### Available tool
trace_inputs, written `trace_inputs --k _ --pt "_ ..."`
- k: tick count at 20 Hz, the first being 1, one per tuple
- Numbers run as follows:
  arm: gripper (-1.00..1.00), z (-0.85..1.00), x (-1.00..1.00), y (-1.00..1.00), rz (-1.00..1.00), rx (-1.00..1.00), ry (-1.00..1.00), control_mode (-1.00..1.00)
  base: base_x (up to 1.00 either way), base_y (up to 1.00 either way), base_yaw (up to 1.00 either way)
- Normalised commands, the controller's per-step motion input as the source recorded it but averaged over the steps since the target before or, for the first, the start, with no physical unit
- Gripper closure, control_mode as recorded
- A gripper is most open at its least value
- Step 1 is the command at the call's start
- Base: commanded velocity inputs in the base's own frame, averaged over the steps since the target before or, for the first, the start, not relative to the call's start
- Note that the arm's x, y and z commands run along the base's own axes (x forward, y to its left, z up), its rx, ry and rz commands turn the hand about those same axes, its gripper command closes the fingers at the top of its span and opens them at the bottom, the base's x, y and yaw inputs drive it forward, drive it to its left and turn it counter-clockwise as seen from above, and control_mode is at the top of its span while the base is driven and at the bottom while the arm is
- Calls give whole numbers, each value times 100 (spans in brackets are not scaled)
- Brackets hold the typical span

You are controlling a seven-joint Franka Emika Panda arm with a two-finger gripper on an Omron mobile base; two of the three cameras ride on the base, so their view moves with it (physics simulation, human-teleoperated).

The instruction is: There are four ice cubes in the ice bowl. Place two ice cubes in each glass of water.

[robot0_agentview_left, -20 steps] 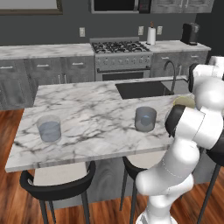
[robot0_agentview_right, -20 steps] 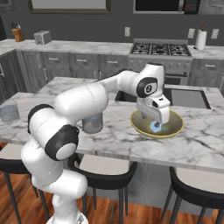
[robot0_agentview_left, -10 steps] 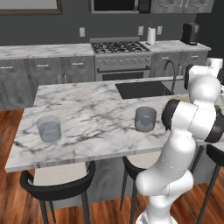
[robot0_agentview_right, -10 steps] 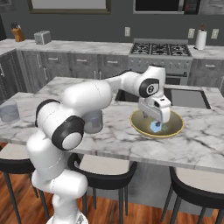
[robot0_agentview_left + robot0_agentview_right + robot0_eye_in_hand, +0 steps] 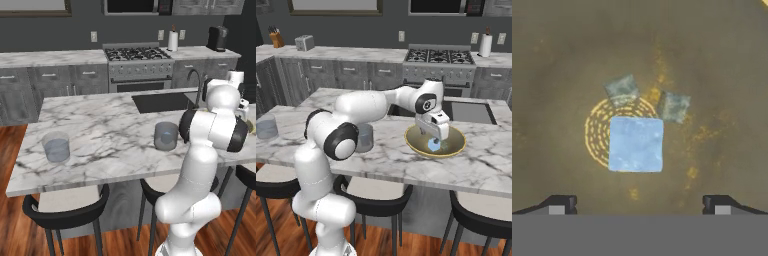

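A marble island (image 5: 110,125) holds two glasses of water: one (image 5: 56,147) near its left end, the other (image 5: 166,135) just beside the arm's elbow. Off to the right sits the tan bowl (image 5: 456,146). The gripper (image 5: 435,136) hangs down inside it, fingers spread wide, holding nothing. Beneath them lie ice cubes: a bright blue one (image 5: 635,144) closest, two duller ones (image 5: 621,90) (image 5: 674,106) just beyond.

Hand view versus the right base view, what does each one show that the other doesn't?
The hand view alone separates the ice: one bright ice cube with two duller cubes beyond it, between the open hand's tips. The right base view alone shows the marble counter, a glass of water and the arm. Both show the ice bowl and ice inside it.
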Motion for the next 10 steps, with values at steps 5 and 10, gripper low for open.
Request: trace_inputs --k 5,10 --pt "-100 0 46 -27 0 0 0 -100 0 0 0" --pt "-100 -3 3 -35 0 0 0 -100 0 0 0"
